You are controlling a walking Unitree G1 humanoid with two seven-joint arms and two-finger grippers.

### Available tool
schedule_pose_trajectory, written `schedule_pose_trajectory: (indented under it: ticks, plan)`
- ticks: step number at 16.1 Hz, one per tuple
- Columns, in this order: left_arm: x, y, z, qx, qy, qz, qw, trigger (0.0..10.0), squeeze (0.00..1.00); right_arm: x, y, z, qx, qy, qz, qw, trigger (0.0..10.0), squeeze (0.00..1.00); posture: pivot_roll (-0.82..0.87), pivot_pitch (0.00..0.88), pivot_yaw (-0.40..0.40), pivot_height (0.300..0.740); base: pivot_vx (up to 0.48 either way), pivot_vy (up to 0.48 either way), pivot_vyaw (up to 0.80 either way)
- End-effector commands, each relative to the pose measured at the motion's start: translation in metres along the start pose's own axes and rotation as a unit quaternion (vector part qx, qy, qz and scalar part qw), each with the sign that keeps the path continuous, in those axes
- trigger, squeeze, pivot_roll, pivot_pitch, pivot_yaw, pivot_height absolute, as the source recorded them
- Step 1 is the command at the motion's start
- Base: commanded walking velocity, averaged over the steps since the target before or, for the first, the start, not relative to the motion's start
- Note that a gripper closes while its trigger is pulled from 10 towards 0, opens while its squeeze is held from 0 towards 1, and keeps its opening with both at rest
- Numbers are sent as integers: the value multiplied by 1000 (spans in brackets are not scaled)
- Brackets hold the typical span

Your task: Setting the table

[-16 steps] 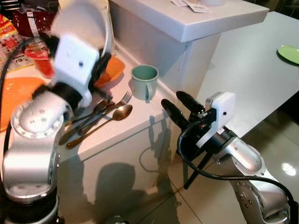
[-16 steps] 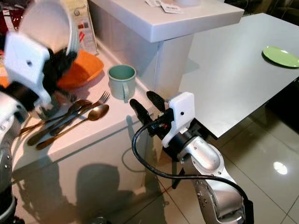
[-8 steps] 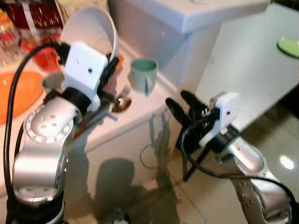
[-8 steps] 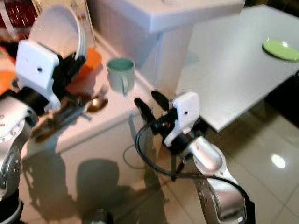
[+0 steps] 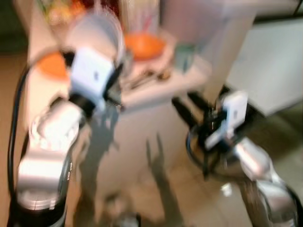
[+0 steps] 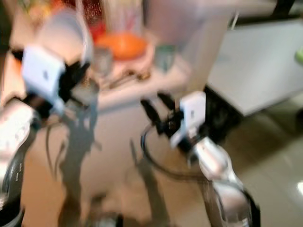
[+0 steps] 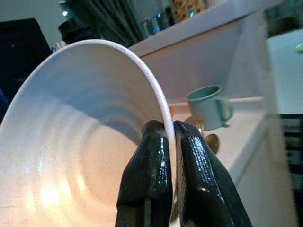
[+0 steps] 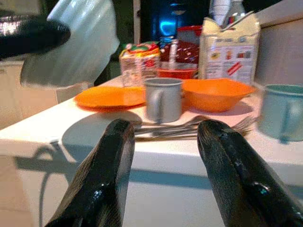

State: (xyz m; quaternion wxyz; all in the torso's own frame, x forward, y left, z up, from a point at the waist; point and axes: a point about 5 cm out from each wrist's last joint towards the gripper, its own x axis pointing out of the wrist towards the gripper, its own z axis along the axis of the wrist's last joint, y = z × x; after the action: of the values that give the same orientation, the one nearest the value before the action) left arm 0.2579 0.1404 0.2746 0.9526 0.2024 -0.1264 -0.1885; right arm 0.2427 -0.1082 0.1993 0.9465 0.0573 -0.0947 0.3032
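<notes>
The left gripper (image 7: 169,142) is clamped on the rim of a white bowl (image 7: 71,142), one finger inside and one outside, holding it up in the air beside the counter (image 8: 71,137) — the head views are badly blurred. The right gripper (image 8: 163,142) hangs empty with its fingers spread wide, facing the counter where a grey mug (image 8: 163,99), an orange bowl (image 8: 218,93), an orange plate (image 8: 110,96), a green mug (image 8: 284,111) and cutlery (image 8: 189,127) sit

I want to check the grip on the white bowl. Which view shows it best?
The left wrist view: the left end effector pinches the white bowl at its rim, sharp and close. Both eye views show it blurred; the right wrist view catches its outside.
</notes>
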Motion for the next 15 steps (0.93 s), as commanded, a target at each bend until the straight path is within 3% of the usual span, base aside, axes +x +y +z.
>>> schedule_pose_trajectory:
  ticks: [1,4,7,9,12,15]
  plan:
    - [1,-1,11,10,-28,-4,1000,10000,0,0,-2,6,-4,-13,-2,1000,10000,0,86,0,-18,740,-270,0,0]
    - [0,-3,2,-1,-14,-2,1000,10000,0,-1,-2,6,-2,-16,-3,1000,10000,0,89,0,-13,740,-80,0,0]
    - [-15,-7,-56,-75,73,68,992,10000,0,-6,-2,-7,-9,0,-11,1000,10000,0,84,0,-9,740,0,0,0]
    - [-27,-20,-91,-80,133,70,985,10000,0,-12,-7,-24,-13,26,-29,999,10000,0,82,0,-8,740,0,0,0]
    - [-43,-40,-126,-119,187,41,974,10000,0,-19,-13,-48,-12,57,-61,996,10000,0,77,0,-5,740,0,0,0]
    - [-49,-44,-142,-129,193,98,968,10000,0,-31,-25,-71,-9,85,-119,989,10000,0,78,0,-8,740,0,0,0]
